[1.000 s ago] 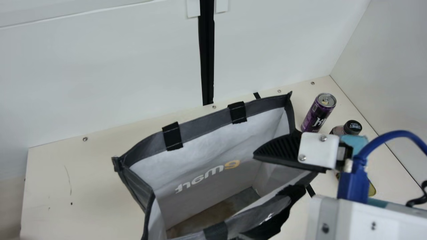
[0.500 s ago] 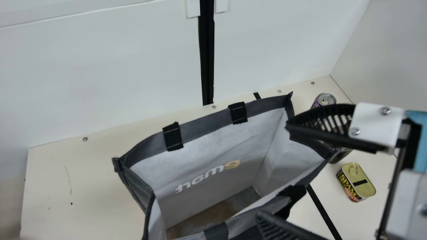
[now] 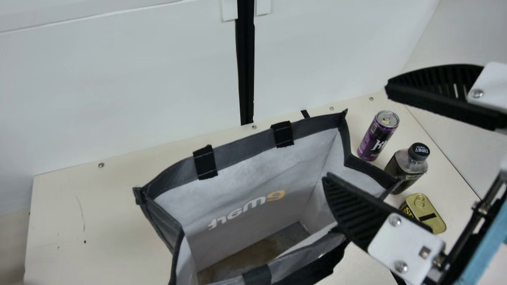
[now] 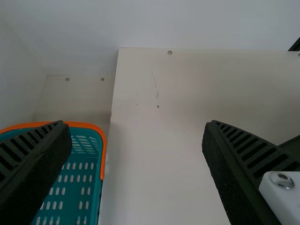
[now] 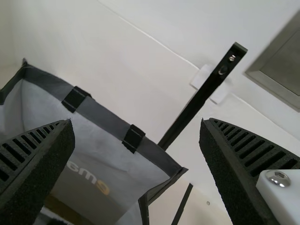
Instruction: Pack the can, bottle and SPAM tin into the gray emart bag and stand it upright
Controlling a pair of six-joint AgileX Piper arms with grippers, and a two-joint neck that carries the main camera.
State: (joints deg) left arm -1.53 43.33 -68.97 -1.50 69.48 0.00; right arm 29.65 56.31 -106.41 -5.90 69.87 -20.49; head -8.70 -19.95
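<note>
My right gripper [image 3: 357,132] has its two ribbed fingers spread wide with a gap between them; in the main view one of them crosses in front of the right side of the gray emart bag [image 3: 241,150], and the other is higher up, against the pale wall [image 3: 317,51]. The bag stands upright on the cream table [image 3: 99,221], mouth open towards me, so I can see its printed side wall and down to its brownish bottom. The can [image 3: 376,138], the bottle [image 3: 405,170] and the SPAM tin [image 3: 429,208] are all outside it, in a loose row just beyond its right side: can farthest back, bottle in the middle, tin nearest, partly behind my lower finger. Whether the bottle touches the bag I cannot tell. My left gripper [image 4: 135,124] has its fingers spread too, and its wrist view has a teal basket with an orange rim [image 4: 84,125] beside the table
</note>
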